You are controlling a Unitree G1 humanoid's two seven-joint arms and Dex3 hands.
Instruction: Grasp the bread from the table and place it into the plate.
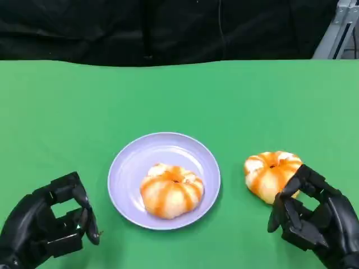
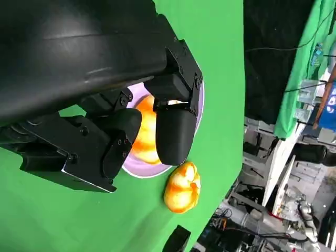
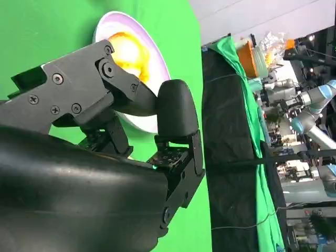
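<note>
A lavender plate (image 1: 130, 162) sits in the middle of the green table and holds one orange-glazed bread (image 1: 171, 191). A second bread (image 1: 270, 172) lies on the cloth to the plate's right. My right hand (image 1: 315, 219) is low beside that bread, just off its near right side, fingers curved and apart, nothing in its grasp. My left hand (image 1: 49, 223) hovers at the plate's near left, holding nothing. The left wrist view looks past my left hand (image 2: 105, 110) to the plate (image 2: 137, 168), its bread (image 2: 144, 131) and the loose bread (image 2: 182, 189). Beyond my right hand (image 3: 105, 157), the plate (image 3: 118, 21) and its bread (image 3: 126, 50) show.
The green cloth (image 1: 179, 95) runs back to a black curtain (image 1: 157, 28). A grey metal frame (image 1: 339, 28) stands at the back right corner. Lab clutter and green drapes lie beyond the table in the wrist views.
</note>
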